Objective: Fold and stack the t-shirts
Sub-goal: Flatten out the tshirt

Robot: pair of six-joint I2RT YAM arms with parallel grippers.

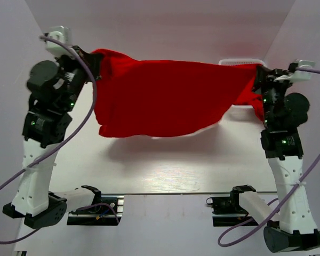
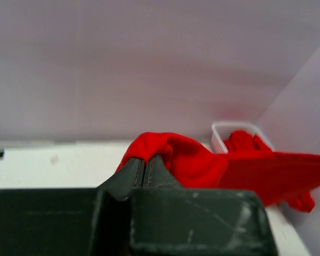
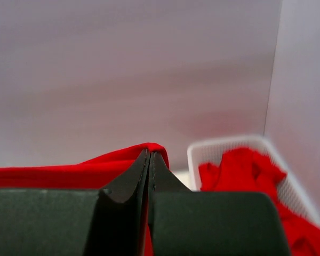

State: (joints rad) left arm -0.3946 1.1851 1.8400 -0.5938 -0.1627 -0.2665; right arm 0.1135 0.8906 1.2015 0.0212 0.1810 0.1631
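A bright red t-shirt [image 1: 165, 96] hangs stretched in the air between my two grippers, its lower edge above the table. My left gripper [image 1: 93, 63] is shut on its left top corner; in the left wrist view the cloth [image 2: 186, 157] bunches over the closed fingertips [image 2: 145, 160]. My right gripper [image 1: 258, 74] is shut on the right top corner; in the right wrist view the cloth [image 3: 69, 173] drapes over the closed tips [image 3: 150, 154]. More red shirts [image 3: 242, 168] lie in the white basket.
The white mesh basket [image 3: 224, 146] stands at the back right against the wall, partly hidden behind the held shirt in the top view [image 1: 240, 62]. It also shows in the left wrist view [image 2: 224, 128]. The white table [image 1: 165, 165] lies below the shirt.
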